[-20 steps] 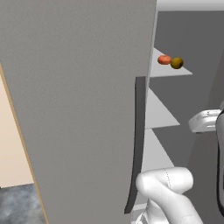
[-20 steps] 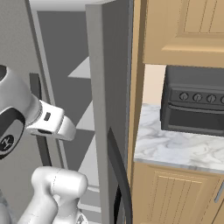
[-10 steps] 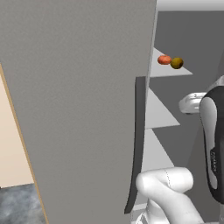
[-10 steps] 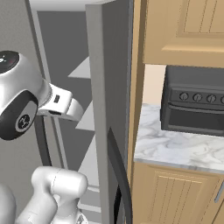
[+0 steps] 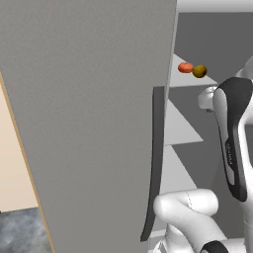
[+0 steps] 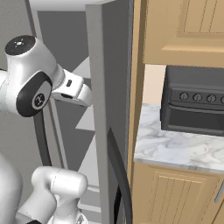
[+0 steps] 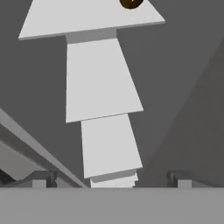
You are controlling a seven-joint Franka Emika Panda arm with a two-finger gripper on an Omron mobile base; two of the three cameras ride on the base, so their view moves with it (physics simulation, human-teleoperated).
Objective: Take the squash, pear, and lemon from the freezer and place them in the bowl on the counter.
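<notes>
Two small round fruits (image 5: pixel 192 69) on upper freezer shelf (image 5: pixel 197 81); likely light, firm, rollable; claw (image 7: pixel 109 179) released, empty.

Freezer (image 5: pixel 89 123) door open, near left; dark curved handle (image 5: pixel 153 163) at its edge; two small fruits (image 5: pixel 192 69) side by side on far upper shelf (image 5: pixel 188 81).

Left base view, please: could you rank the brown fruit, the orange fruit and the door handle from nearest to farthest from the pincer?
The open pincer reaches in at the right.
1. Brown fruit, on the upper shelf, just up-left.
2. Orange fruit, beside it, further left.
3. Door handle, on the open door, left and nearer the camera.
</notes>
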